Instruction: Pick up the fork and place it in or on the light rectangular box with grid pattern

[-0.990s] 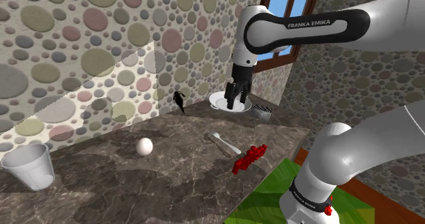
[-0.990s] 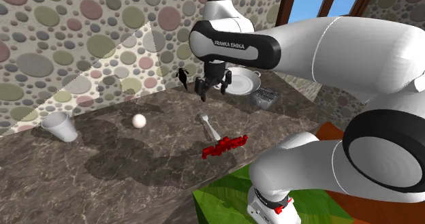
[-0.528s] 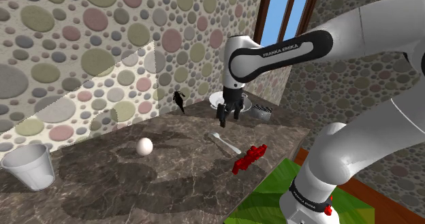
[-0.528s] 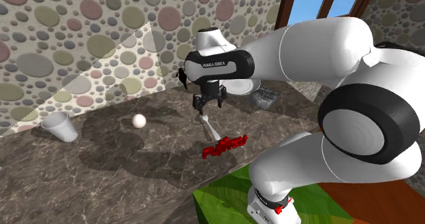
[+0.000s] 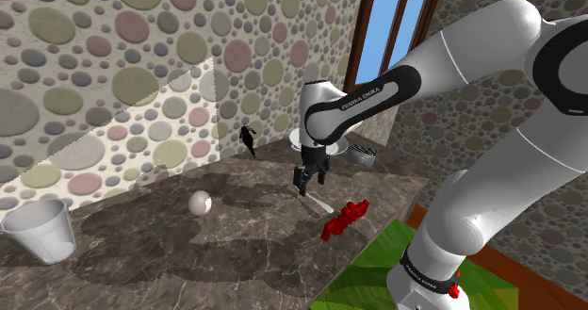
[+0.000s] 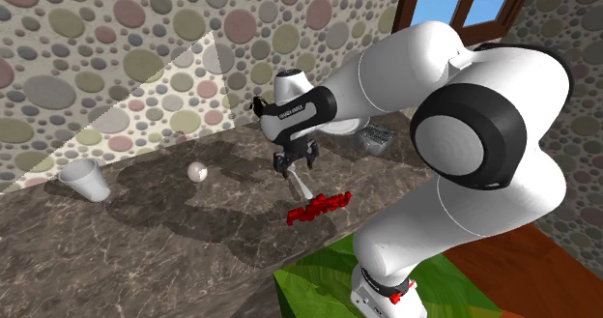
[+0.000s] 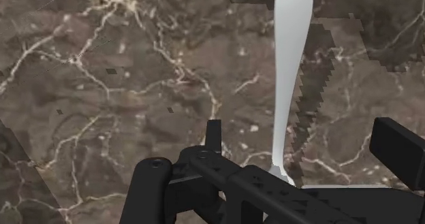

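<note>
A white fork (image 7: 289, 66) lies flat on the dark marble counter (image 5: 236, 252), also seen as the fork (image 5: 320, 203) and the fork (image 6: 302, 187). My black gripper (image 5: 303, 182) hangs low over the fork's far end, fingers pointing down, seen as the gripper (image 6: 295, 164) from the other side. In the wrist view the gripper (image 7: 306, 144) is open, and the fork's end lies between the fingers without touching them. The light box with a grid pattern (image 5: 363, 153) sits at the counter's back corner, also visible as the box (image 6: 377, 138).
A red object (image 5: 345, 219) lies just beside the fork, toward the stand. A white ball (image 5: 199, 203) and a white cup (image 5: 40, 230) sit further along the shoulder view's left. A small black figure (image 5: 248, 138) stands by the pebbled wall. A green surface (image 5: 377, 270) borders the counter.
The gripper has come down and toward the shoulder view's left, from higher up in front of the white dish near the box to just over the fork's end. It stays open; the fork has not moved.
</note>
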